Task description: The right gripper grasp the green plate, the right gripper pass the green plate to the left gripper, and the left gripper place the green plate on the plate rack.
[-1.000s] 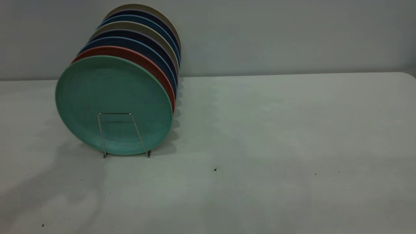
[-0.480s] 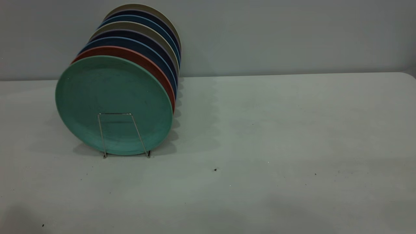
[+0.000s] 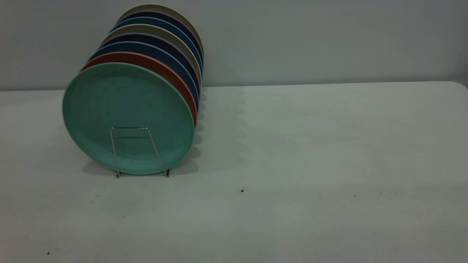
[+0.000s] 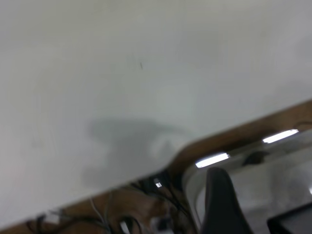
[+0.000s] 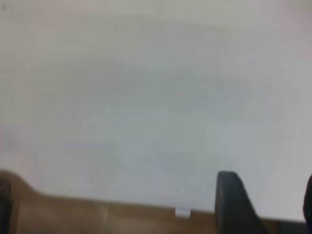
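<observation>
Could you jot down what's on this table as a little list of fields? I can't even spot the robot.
Green plate: upright, frontmost in the plate rack
Behind it: red plate, then blue plates and beige ones
Table: pale, a few dark specks
Arms: neither seen from outside
Left gripper: one dark finger at the table's edge
Right gripper: one dark finger likewise

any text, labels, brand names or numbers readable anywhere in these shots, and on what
None: no readable text in any view.
The green plate, the other plates behind it, the plate rack and the table carry no lettering or labels.
Wrist views: bare table, its edge, dark end effector parts, floor, cables and a pale glossy object show; nothing written can be made out.
</observation>
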You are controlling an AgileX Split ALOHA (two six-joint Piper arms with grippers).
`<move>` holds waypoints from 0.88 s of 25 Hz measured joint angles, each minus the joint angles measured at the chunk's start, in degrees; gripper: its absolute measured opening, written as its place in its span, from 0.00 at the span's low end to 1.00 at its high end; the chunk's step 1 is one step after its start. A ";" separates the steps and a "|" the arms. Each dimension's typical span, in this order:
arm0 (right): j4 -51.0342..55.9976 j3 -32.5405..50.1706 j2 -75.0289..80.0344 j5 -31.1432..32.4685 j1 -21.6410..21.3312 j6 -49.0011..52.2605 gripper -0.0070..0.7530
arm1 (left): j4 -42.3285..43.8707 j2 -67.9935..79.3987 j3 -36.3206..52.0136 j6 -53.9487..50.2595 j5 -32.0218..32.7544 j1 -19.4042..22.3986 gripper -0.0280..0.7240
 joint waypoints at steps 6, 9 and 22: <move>-0.05 0.00 -11.53 0.18 0.00 0.18 0.49 | 1.96 -11.27 10.19 -1.59 -0.68 0.00 0.67; -0.05 0.00 -12.96 0.50 0.00 0.31 0.49 | 2.22 -17.84 13.31 -1.65 -1.24 0.00 0.67; 0.23 0.00 -13.00 0.56 0.00 0.42 0.49 | 3.45 -41.76 14.47 -5.05 -1.68 0.00 0.67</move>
